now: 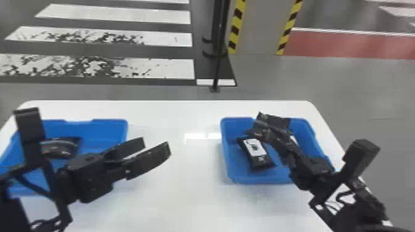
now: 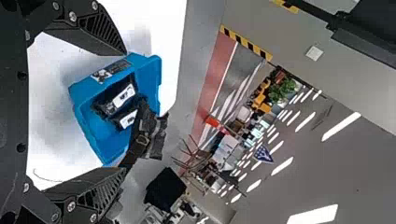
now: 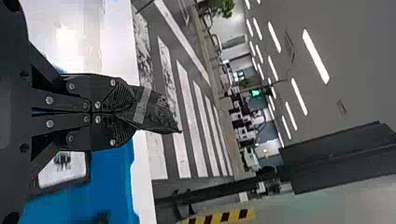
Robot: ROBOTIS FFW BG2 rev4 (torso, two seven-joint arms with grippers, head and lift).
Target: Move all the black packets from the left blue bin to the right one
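Over the right blue bin (image 1: 230, 172), my right gripper (image 1: 279, 142) holds a black packet (image 1: 281, 122) above the bin's contents. In the right wrist view the right gripper (image 3: 130, 111) is shut on one end of that packet (image 3: 156, 114). Below it, a black packet with a white label (image 1: 255, 151) lies in the right bin; the left wrist view shows several packets (image 2: 122, 97) there. My left gripper (image 1: 156, 148) stands open and empty beside the left blue bin (image 1: 102, 129); the left gripper (image 2: 124, 112) has its fingers apart. A dark packet (image 1: 61, 148) lies in the left bin, partly behind the left arm.
Both bins stand on a white table (image 1: 173, 191), with a bare stretch of tabletop between them. Beyond the far edge a black pole stand (image 1: 217, 46) rises from the floor near a pillar with yellow and black stripes (image 1: 237, 27).
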